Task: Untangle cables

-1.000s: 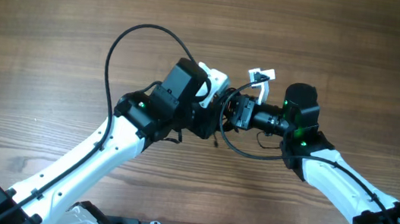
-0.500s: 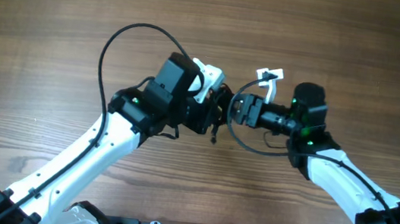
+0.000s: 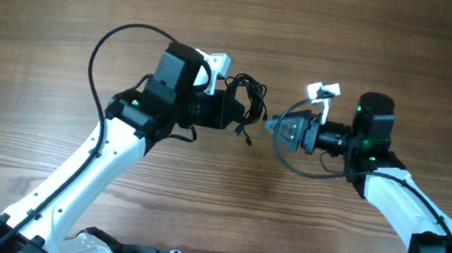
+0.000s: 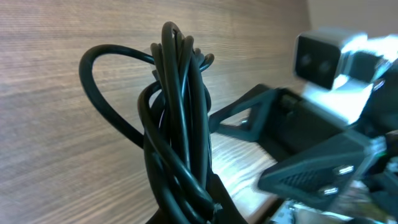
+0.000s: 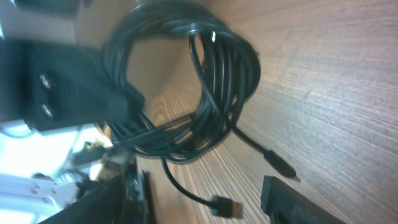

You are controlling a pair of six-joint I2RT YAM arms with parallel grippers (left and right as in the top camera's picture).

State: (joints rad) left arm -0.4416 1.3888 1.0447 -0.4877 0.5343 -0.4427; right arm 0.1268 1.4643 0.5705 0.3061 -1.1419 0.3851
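Coil of black cables (image 3: 251, 98) clamped in my left gripper (image 3: 238, 113), my right gripper (image 3: 272, 127) spread wide.
My left gripper is clenched on the coil, which sticks out past its fingertips above the table (image 3: 392, 43). My right gripper is released and faces the coil just ahead of it, not touching. Two plug ends (image 5: 283, 167) trail loose from the coil.
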